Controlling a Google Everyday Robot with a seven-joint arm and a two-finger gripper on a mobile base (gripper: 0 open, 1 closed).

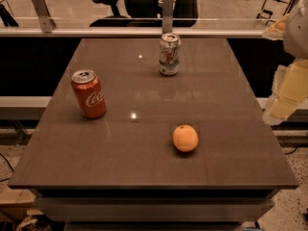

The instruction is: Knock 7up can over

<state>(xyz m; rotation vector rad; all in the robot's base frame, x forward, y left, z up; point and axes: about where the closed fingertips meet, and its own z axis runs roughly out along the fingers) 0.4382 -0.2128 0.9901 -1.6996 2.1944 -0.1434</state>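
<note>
Silver-white aluminium 7up can (169, 55), green lettering, upright near far edge of dark surface (144, 162), mid-width: not yet knocked. My gripper (287, 94) hangs beyond right edge, well apart from it; grip state, open. Red Coca-Cola can (88, 94) by left edge, out of my approach line, I judge.

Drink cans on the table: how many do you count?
2. The 7up can stands upright at the far middle of the table; the red Coca-Cola can stands at its left. None seems hidden. The tool hangs beyond the right edge.
</note>
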